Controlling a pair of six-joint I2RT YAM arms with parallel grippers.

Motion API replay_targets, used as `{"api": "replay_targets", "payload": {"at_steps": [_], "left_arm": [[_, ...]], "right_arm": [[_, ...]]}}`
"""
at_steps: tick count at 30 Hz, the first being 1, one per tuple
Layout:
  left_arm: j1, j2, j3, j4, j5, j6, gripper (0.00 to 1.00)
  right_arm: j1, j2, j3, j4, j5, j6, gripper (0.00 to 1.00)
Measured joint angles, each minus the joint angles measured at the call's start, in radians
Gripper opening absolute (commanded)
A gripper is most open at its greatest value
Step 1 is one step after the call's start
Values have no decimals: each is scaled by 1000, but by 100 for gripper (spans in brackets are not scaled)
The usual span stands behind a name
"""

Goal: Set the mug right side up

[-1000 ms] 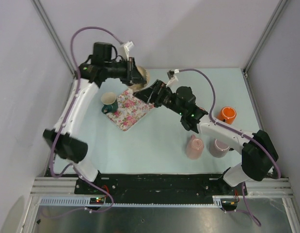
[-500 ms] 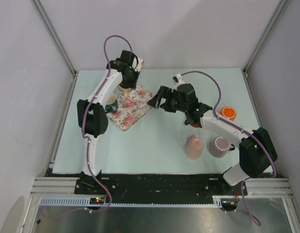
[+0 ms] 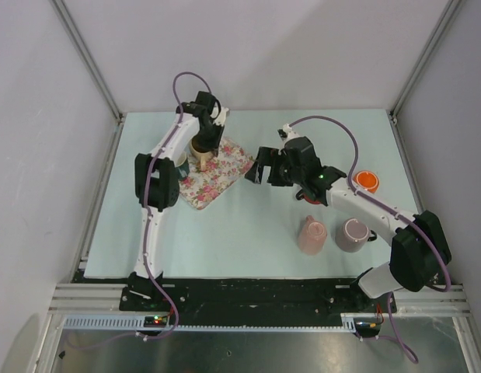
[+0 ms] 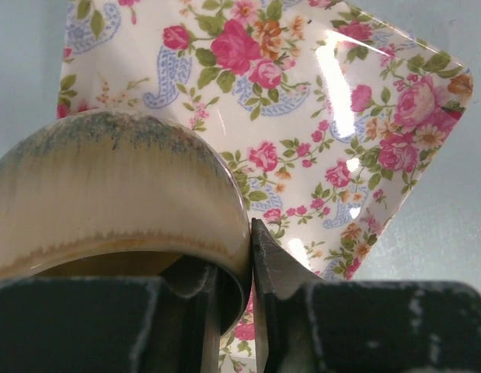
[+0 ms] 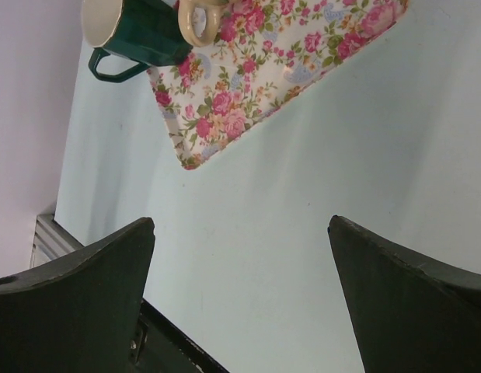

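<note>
The beige glazed mug (image 3: 199, 148) is at the far-left corner of the floral tray (image 3: 224, 172), its mouth turned up toward the wrist camera. My left gripper (image 3: 203, 134) is shut on its rim (image 4: 236, 264), one finger inside the mug (image 4: 108, 194) and one outside. The tray (image 4: 341, 116) lies just below it; I cannot tell whether the mug touches it. My right gripper (image 3: 259, 167) is open and empty (image 5: 240, 225) over bare table to the right of the tray. The right wrist view shows the mug's handle (image 5: 197, 22).
A dark green mug (image 3: 178, 162) stands upright against the tray's left edge, also in the right wrist view (image 5: 139, 31). A pink mug (image 3: 311, 235) and a mauve mug (image 3: 353, 233) sit near the right arm's base. An orange mug (image 3: 365, 181) is at the right.
My left arm has swung round and brought the beige mug down to the tray's far-left corner. My right gripper has drawn back to the right, off the tray.
</note>
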Motion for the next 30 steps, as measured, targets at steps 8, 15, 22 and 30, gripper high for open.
{"api": "replay_targets", "payload": {"at_steps": [8, 15, 22, 30], "left_arm": [[34, 2, -13, -12, 51, -16, 0], [35, -5, -55, -15, 87, -22, 0], [41, -5, -55, -15, 87, -23, 19], [51, -5, -55, -25, 85, -16, 24]], "right_arm": [[5, 0, 0, -21, 7, -21, 100], [8, -23, 0, -100, 56, -52, 99], [12, -48, 6, -150, 138, -78, 99], [41, -49, 51, -329, 446, -105, 99]]}}
